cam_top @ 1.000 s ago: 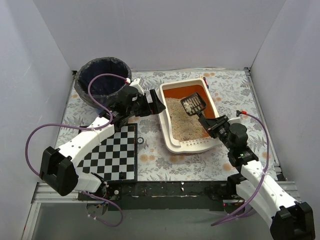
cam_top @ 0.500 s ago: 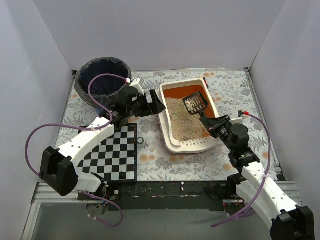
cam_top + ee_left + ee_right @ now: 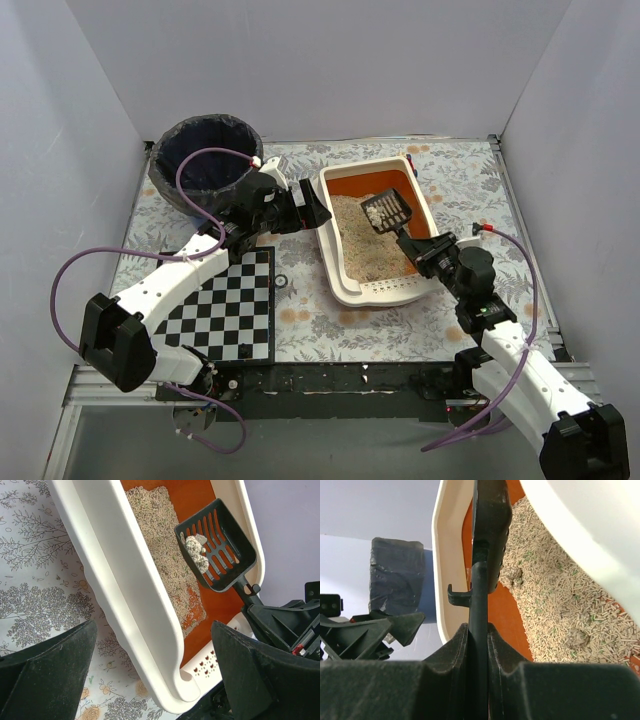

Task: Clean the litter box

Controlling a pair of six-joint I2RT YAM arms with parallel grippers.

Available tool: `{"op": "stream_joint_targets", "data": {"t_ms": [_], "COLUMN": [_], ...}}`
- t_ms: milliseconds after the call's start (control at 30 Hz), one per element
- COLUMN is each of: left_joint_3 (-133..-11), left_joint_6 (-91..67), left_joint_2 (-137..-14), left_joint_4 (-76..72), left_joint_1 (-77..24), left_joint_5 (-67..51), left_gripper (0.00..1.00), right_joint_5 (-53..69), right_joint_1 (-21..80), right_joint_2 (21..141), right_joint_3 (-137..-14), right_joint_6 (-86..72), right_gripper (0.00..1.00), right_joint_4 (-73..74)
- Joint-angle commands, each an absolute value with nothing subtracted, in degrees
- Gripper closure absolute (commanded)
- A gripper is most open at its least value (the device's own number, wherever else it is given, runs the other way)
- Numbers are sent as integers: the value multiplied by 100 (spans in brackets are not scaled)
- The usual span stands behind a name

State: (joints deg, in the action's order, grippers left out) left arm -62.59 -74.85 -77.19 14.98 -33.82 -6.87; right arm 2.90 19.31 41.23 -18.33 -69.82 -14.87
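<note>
Right tool [image 3: 418, 250] clamped on the scoop [image 3: 387, 211] handle — scoop head raised ahead of it, inside the litter box [image 3: 328, 250] rims. Left tool [image 3: 314, 212] spread wide, just beside the box's side rim — bin [image 3: 205, 165] behind it.

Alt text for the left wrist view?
Black slotted scoop with pale clumps in it, held over the cream litter box by the right end effector. Beige litter covers part of the orange floor; the open left end effector frames the bottom corners.

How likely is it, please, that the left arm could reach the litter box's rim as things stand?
Probably yes: the left gripper hangs open beside the litter box rim, with nothing between.
</note>
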Motion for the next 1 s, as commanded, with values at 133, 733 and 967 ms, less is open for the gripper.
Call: {"op": "stream_joint_targets", "data": {"t_ms": [133,733,967], "left_joint_3": [-6267,-6223,-6249], "left_joint_6": [-7462,-7629,-7690], "left_joint_2": [-7532,-7629,-7769], "left_joint_4": [1424,1292,1204], "left_joint_1": [-3375,-3375,-3375], "left_joint_5": [-711,-879,-1028], "left_gripper": [2,2,2], "right_joint_5": [-410,596,484], "right_joint_1": [1925,1890,1767], "right_joint_2": [3719,4060,3806], "right_joint_3": [-1811,-1283,-1503], "right_joint_6": [-7575,-9131,-9149], "right_gripper": [99,99,99], "right_joint_4": [-1469,-2996,-2155]}}
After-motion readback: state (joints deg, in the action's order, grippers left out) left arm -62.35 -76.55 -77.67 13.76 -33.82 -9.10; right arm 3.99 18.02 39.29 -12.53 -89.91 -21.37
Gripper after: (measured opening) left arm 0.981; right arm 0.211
